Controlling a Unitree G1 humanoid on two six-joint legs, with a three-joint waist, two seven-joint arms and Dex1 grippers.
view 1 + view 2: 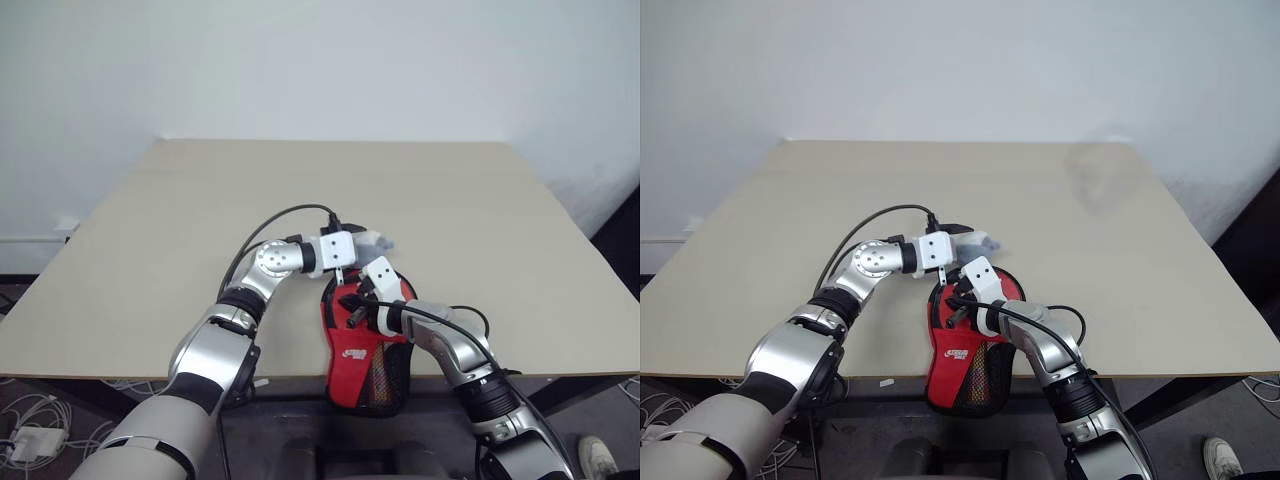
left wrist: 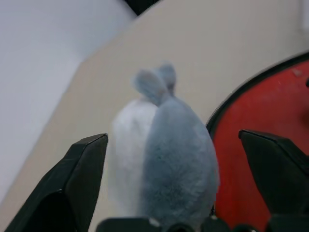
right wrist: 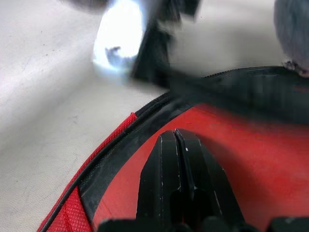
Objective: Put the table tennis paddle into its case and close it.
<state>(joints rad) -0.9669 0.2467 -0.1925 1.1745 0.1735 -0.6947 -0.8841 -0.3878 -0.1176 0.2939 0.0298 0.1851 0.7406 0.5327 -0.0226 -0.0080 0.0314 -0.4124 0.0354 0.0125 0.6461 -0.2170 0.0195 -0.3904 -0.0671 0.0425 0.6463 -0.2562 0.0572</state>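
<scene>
The case (image 1: 362,345), red with a white logo and a black mesh pocket, lies at the table's front edge, its narrow end hanging over the edge. My right gripper (image 3: 176,133) is shut, its tips resting on the case's red face (image 3: 251,159) just inside the black zipper rim (image 3: 116,150). My left gripper (image 2: 171,137) is open beside the case's round far end. A pale blue-grey plush toy (image 2: 161,150) sits between its spread fingers (image 2: 82,169), touching neither. The paddle is hidden.
The beige table (image 1: 200,200) stretches wide and bare beyond the case, up to a white wall. Black cables (image 1: 290,212) loop off both wrists. White cables and a plug lie on the floor at the lower left (image 1: 30,440).
</scene>
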